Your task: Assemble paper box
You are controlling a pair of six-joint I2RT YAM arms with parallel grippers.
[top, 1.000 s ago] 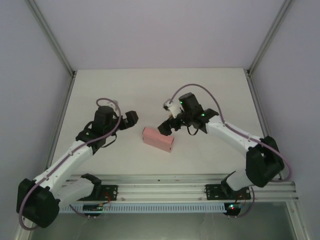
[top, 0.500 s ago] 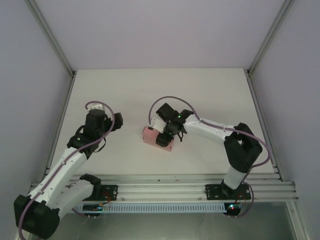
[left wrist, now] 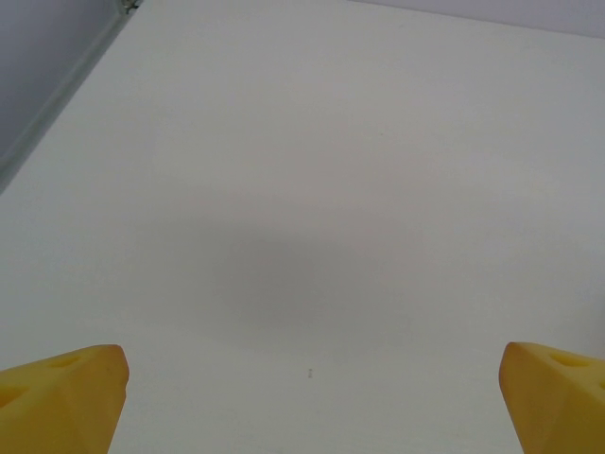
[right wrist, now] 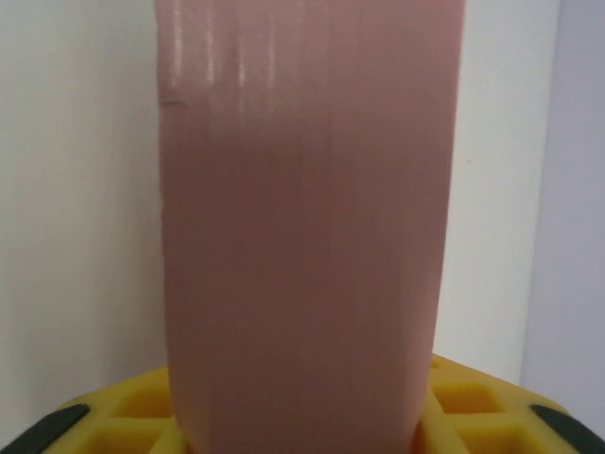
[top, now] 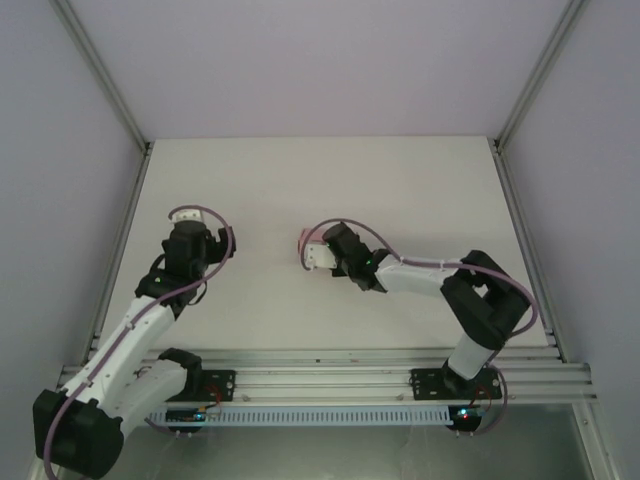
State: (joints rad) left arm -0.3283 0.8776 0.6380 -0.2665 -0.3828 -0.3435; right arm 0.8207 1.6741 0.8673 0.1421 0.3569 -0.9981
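The pink paper box (right wrist: pixel 302 218) stands upright in the right wrist view, a closed flat-sided block taking up the middle of the frame. Its lower end sits between the yellow pads (right wrist: pixel 473 397) of my right gripper (right wrist: pixel 302 421), which is opening around it. From above, the right gripper (top: pixel 322 256) hangs over the table's middle, and its wrist hides the box. My left gripper (left wrist: pixel 312 397) is open over bare table, with nothing between its yellow fingertips (left wrist: pixel 66 392). In the top view the left gripper (top: pixel 186 238) is well to the left of the right one.
The white table (top: pixel 300 180) is walled by pale panels with metal posts at the back corners (top: pixel 145 145). A rail (top: pixel 320 375) carrying both arm bases runs along the near edge.
The right gripper came down on the box lying on the table, closed on it and tipped it up, and is now opening. The left arm drew back to the left.
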